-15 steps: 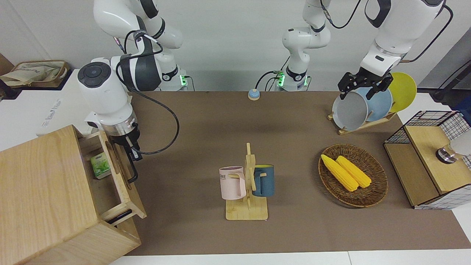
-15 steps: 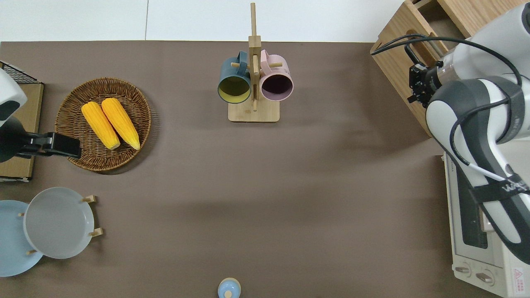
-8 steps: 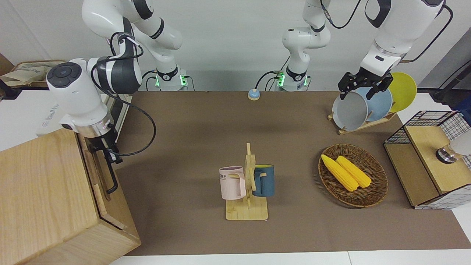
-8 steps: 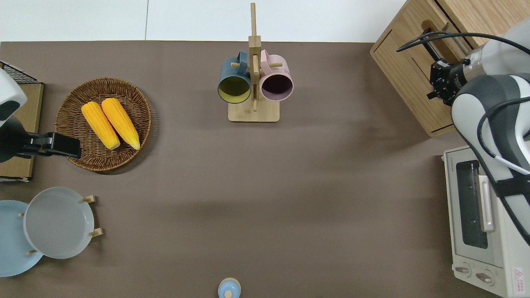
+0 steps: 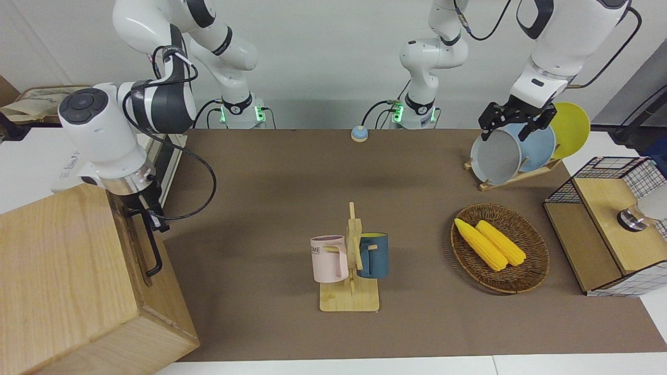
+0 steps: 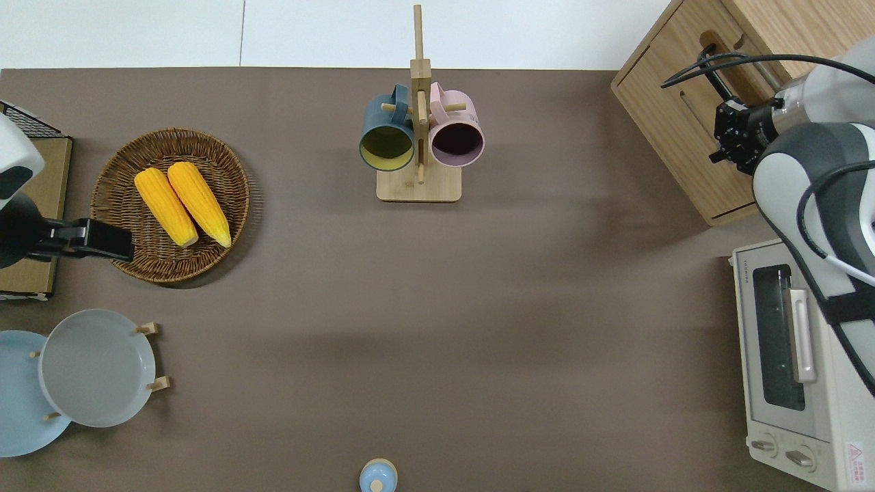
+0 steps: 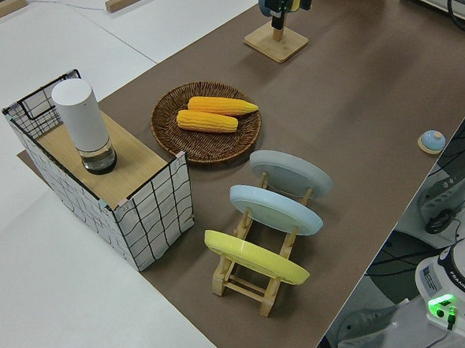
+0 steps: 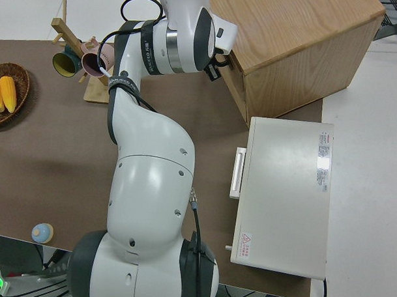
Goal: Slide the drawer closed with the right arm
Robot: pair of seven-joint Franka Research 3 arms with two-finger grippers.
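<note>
At cabinet, drawer flush — black loop handle, right arm jaws' state unclear.

Two corn cobs lie in one wicker basket. Two mugs hang on one wooden stand. Three plates sit in one rack. One cabinet holds one drawer. One oven, one wire crate, one small blue bell complete the count.
</note>
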